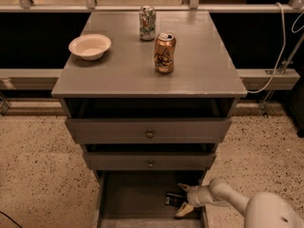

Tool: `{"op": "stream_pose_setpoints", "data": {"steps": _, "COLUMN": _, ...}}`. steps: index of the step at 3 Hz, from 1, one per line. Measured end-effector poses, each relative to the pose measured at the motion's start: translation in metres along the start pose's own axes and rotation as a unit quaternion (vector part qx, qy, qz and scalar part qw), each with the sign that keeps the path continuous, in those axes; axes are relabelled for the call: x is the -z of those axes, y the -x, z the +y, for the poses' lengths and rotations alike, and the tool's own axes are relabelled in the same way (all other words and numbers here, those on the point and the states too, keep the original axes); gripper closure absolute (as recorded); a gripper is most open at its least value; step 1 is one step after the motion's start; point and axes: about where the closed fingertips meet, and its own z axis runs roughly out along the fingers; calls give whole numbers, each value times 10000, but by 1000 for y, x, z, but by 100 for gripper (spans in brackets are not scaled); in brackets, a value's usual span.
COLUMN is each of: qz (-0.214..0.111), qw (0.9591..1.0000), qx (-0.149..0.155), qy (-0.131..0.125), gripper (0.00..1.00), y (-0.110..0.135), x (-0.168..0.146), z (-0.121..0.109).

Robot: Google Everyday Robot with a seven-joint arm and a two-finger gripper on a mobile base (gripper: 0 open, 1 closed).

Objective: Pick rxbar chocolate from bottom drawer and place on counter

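Note:
The bottom drawer is pulled open at the foot of the grey cabinet. A small black rxbar chocolate lies flat on its floor near the right wall. My gripper reaches into the drawer from the right, low over the floor. Its two pale fingers are spread, one beyond the bar's right end and one nearer the camera, so the gripper is open with the bar's end between them. The counter is the flat grey top of the cabinet.
On the counter stand a copper-coloured can, a green-and-silver can behind it and a white bowl at the left. Two shallower drawers with round knobs jut out above the bottom one. Speckled floor surrounds the cabinet.

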Motion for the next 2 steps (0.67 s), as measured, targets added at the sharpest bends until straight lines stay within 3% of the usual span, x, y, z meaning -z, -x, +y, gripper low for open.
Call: {"op": "stream_pose_setpoints", "data": {"steps": 2, "qz": 3, "qw": 10000, "qx": 1, "qy": 1, "gripper": 11, "y": 0, "x": 0, "z": 0}}
